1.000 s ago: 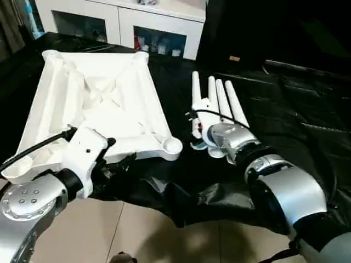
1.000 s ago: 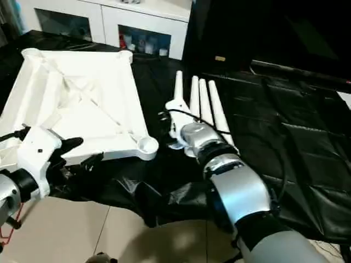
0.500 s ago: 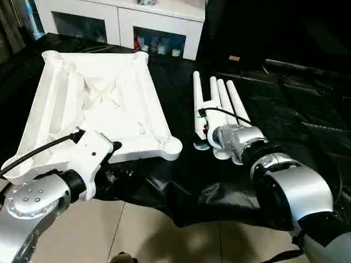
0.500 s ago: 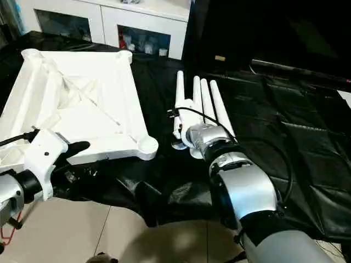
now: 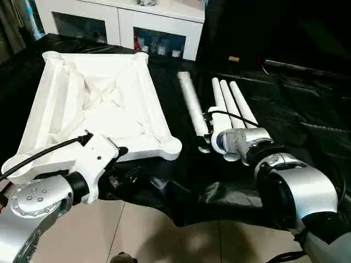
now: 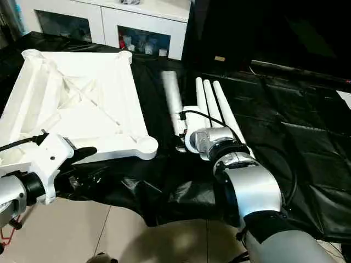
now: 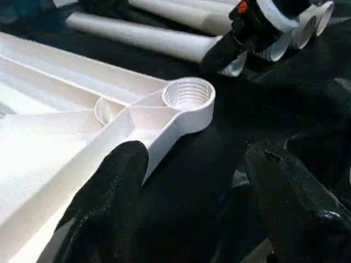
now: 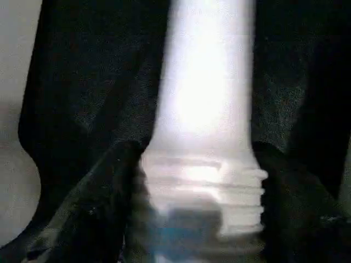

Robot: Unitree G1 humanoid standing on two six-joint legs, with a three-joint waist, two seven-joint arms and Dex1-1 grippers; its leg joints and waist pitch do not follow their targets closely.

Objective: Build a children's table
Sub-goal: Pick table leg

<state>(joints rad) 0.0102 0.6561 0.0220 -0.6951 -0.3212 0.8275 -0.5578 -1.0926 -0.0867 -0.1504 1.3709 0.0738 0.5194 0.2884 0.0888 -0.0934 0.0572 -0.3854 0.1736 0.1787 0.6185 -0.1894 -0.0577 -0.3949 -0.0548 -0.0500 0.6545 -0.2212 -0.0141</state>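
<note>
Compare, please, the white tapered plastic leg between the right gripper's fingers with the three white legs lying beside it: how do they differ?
The gripped leg lies apart from the three legs, nearer the tabletop, angled away; they lie side by side. The right gripper's fingers flank its threaded end; theirs are unheld. All are white, tapered, on black sheeting.

Lighting is even indoor light from above. The white tabletop is overexposed, its ribs washed out. The black sheet shows soft sheen on its creases. The far right is dark. In the right wrist view the leg is blurred and glaring; fingers out of focus.
</note>
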